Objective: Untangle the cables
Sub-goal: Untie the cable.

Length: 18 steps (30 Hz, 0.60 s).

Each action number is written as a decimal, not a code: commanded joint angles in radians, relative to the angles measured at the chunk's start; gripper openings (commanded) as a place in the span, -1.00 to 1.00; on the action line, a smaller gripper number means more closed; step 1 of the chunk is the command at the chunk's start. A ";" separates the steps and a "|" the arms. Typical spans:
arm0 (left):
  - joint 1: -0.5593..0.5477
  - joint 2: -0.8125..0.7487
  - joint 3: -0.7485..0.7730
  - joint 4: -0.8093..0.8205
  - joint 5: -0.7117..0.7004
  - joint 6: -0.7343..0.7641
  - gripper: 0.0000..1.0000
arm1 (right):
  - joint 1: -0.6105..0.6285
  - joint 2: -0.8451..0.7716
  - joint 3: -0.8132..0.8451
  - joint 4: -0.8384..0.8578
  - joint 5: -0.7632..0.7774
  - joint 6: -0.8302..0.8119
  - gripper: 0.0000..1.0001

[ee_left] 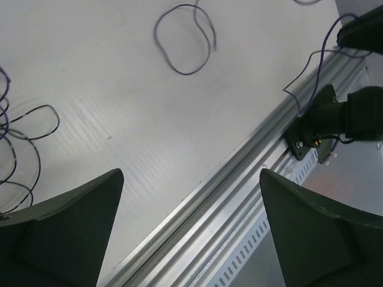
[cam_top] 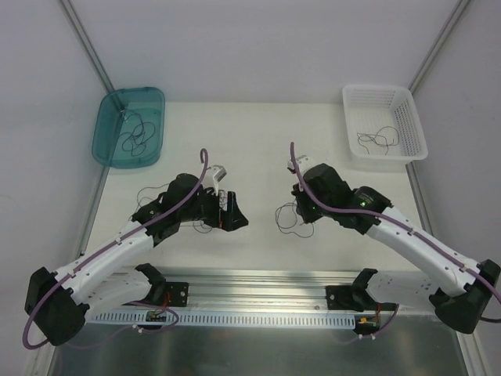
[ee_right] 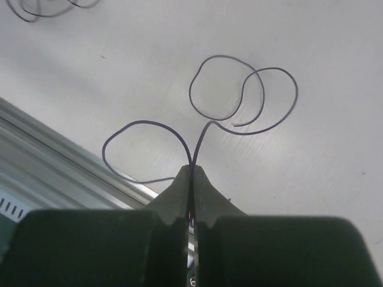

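Fingers of the right gripper (ee_right: pixel 191 171) are pinched tight on one thin dark cable (ee_right: pixel 263 89). It rises from the tips and curls into two overlapping loops hanging above the white table (ee_right: pixel 311 191). A shorter arc of the same cable bends the other way, toward the metal rail (ee_right: pixel 36 149) at the table's near edge.

Fingers of the left gripper (ee_left: pixel 191 174) stand wide apart with nothing between them, over the table just beside the rail. At the side of the left wrist view, a loose tangle of cables (ee_left: pixel 27 140) lies on the table near one finger. It does not touch that finger. A loop (ee_left: pixel 182 39) of the cable held by the right gripper hangs farther out above the bare surface.

From above, both arms reach inward over the middle of the table, their grippers well apart. The tangle spreads beside and partly under the left arm, and the pinched cable trails out just beside the right gripper.

At the far left corner, a teal tub (cam_top: pixel 106 149) holds a few curled strands (cam_top: pixel 137 135). At the far right corner, a white basket (cam_top: pixel 354 153) holds a few more strands, also in loose loops (cam_top: pixel 377 139).
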 commanded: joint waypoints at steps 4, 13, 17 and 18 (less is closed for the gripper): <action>-0.132 -0.004 0.138 0.059 -0.049 0.242 0.98 | 0.014 -0.078 0.191 -0.085 -0.074 -0.173 -0.99; -0.194 0.046 0.228 0.190 0.042 0.307 0.98 | 0.029 -0.115 0.206 -0.024 -0.224 -0.242 -0.99; -0.206 0.049 0.215 0.293 0.150 0.342 0.98 | 0.032 -0.125 0.182 0.005 -0.301 -0.273 -0.99; -0.208 0.049 0.210 0.312 0.174 0.346 0.98 | 0.033 -0.127 0.180 0.005 -0.321 -0.278 -0.99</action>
